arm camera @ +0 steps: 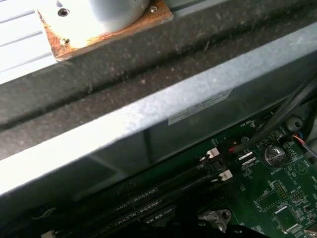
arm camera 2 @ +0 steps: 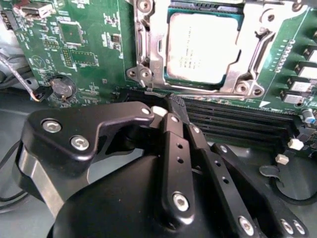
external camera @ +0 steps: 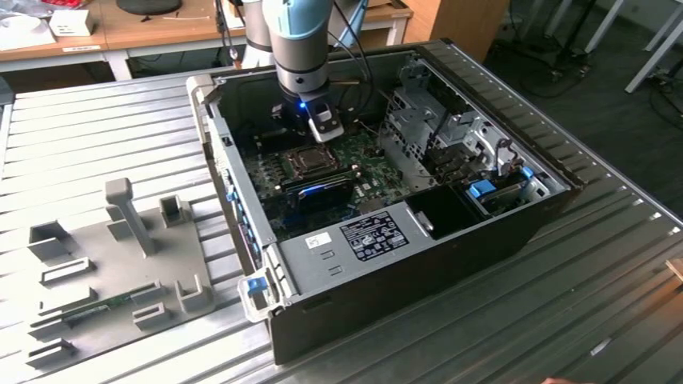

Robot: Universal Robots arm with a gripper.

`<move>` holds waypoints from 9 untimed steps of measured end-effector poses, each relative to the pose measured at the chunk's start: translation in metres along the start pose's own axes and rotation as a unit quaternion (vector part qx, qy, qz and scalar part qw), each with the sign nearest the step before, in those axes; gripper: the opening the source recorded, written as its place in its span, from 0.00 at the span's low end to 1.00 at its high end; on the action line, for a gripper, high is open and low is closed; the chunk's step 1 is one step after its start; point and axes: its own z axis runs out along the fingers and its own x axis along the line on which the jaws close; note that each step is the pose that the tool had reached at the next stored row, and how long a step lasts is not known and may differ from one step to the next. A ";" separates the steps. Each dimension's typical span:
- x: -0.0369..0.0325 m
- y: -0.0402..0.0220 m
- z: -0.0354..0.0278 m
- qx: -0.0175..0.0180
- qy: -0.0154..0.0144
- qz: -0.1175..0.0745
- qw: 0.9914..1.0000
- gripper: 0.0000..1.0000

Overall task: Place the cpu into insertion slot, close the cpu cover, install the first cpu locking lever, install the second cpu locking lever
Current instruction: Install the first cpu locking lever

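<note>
Second wrist view | end effector (arm camera 2: 173, 106) fingers pressed together, empty | cpu (arm camera 2: 200, 47) seated in insertion slot (arm camera 2: 148, 44), just beyond fingertips

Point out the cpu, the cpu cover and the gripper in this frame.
cpu (arm camera 2: 200, 47), second wrist view, middle of its metallic top.
cpu cover (arm camera 2: 155, 49), second wrist view, one side bar of the frame.
gripper (arm camera 2: 168, 106), second wrist view, fingertips.

Ribbed grey metal table (external camera: 96, 136) carries everything. An open black computer case (external camera: 427, 264) lies on its side across the middle, inside facing up. Toward the exterior view's left, apart from the case, a flat grey fixture plate (external camera: 117, 264) rests on the ribs, with upright grey blocks and low brackets standing on it. A narrow green strip (external camera: 101, 306) lies on the plate near its lower edge.
</note>
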 end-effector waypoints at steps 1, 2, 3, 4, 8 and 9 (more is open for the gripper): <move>0.0000 -0.0001 0.0002 0.000 0.000 0.000 1.000 0.10; 0.0000 -0.0001 0.0004 0.000 0.000 0.000 1.000 0.10; 0.0000 -0.0002 0.0007 0.000 0.000 0.000 1.000 0.10; 0.0001 -0.0003 0.0008 0.000 0.000 0.000 1.000 0.10; 0.0001 -0.0004 0.0012 0.001 -0.001 0.000 1.000 0.10; 0.0000 -0.0004 0.0012 0.001 -0.001 0.000 1.000 0.10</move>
